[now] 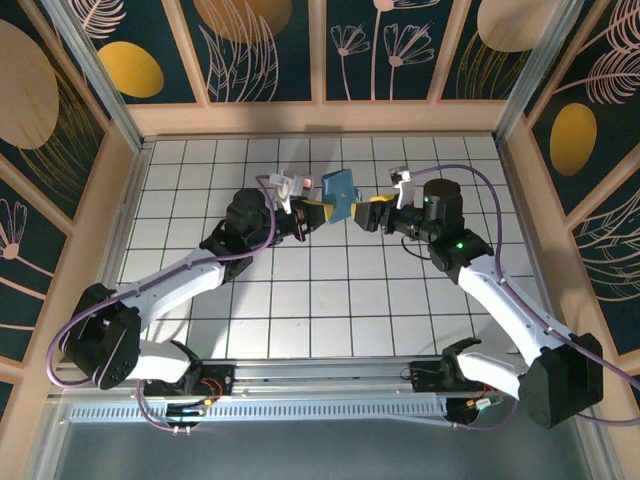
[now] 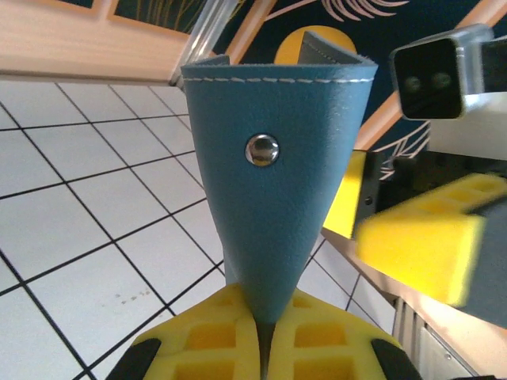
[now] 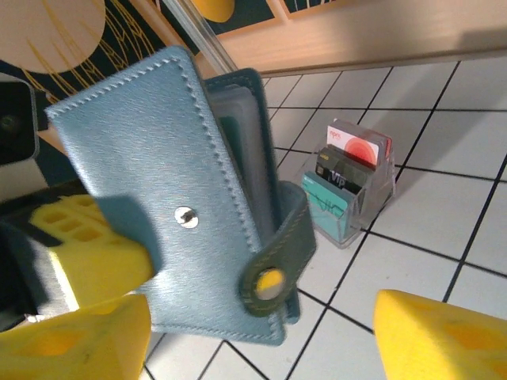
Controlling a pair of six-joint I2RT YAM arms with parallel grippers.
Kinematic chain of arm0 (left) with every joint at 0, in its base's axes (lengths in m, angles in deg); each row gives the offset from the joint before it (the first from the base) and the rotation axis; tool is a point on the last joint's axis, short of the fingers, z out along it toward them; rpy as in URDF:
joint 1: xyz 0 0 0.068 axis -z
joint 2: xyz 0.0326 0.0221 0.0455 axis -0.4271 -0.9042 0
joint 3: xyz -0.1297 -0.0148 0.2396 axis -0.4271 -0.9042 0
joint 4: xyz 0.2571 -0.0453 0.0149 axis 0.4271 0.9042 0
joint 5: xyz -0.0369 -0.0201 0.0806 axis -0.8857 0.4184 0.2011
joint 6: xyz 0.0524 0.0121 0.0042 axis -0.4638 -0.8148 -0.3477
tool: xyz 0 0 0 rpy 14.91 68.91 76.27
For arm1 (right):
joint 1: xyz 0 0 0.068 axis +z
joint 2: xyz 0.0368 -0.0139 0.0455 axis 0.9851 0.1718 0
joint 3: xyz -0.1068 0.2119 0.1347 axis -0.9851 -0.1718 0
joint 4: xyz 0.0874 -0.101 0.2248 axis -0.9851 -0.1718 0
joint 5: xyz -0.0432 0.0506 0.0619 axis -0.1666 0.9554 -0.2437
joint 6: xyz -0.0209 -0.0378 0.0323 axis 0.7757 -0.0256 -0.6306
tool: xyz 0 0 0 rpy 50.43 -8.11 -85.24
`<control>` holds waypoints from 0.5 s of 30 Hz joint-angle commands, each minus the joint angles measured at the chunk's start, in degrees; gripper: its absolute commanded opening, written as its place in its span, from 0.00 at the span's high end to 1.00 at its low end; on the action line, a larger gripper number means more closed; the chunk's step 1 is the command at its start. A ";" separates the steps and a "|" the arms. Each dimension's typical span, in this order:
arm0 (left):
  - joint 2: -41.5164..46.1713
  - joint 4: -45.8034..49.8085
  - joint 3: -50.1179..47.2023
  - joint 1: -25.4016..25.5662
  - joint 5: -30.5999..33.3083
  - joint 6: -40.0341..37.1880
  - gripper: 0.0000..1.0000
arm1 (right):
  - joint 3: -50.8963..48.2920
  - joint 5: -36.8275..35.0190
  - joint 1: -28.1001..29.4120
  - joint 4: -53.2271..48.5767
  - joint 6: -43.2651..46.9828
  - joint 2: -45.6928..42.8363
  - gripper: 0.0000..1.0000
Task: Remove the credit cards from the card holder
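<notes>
- Two risks. Left gripper pinches only one edge of the card holder, which it holds up in the air; a sideways tug could twist it loose.
- Right gripper, jaws wide and holding nothing, sits just beside the card holder; it could snag the strap rather than a card.
- Credit cards inside the card holder: not discernible, pockets shadowed.
- Right gripper's fingers blurred, cut off.

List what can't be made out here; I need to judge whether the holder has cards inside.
Pockets of the card holder: right wrist view, front flap largely covers them; left wrist view, outer face blocks them.
Top view: holder too small.
Print on cards in the clear box: too small.
</notes>
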State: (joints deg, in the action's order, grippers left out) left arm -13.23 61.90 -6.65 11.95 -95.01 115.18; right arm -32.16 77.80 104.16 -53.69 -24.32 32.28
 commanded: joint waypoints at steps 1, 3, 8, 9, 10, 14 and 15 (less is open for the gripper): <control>2.26 -4.59 -0.81 -0.14 -3.87 0.15 1.00 | 1.12 -2.60 -0.98 1.29 0.74 0.50 0.37; 2.63 -4.77 -0.94 -0.13 -5.19 -0.31 1.00 | 0.69 -3.14 -2.21 2.14 -0.27 -0.06 0.47; 3.55 -4.68 -1.11 -0.07 -6.71 -1.13 1.00 | -0.66 -1.73 -4.35 4.51 -2.15 -1.74 0.58; 3.56 -4.86 -1.20 -0.14 -6.86 -1.14 1.00 | -0.88 -1.46 -4.51 4.90 -2.67 -1.87 0.58; 3.44 -4.88 -1.27 -0.12 -6.96 -1.05 1.00 | -1.04 -0.43 -4.62 5.48 -3.14 -1.83 0.58; 2.87 -6.68 -1.89 -0.14 -7.95 0.05 1.00 | -1.45 7.25 -4.68 8.62 -4.53 -0.71 0.58; 2.73 -7.57 -2.10 -0.07 -8.43 0.58 1.00 | -1.67 9.35 -4.63 9.50 -4.51 -0.52 0.57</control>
State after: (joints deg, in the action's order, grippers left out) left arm -11.44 59.98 -8.05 11.95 -100.80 115.03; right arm -32.77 80.32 99.77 -48.99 -27.36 31.98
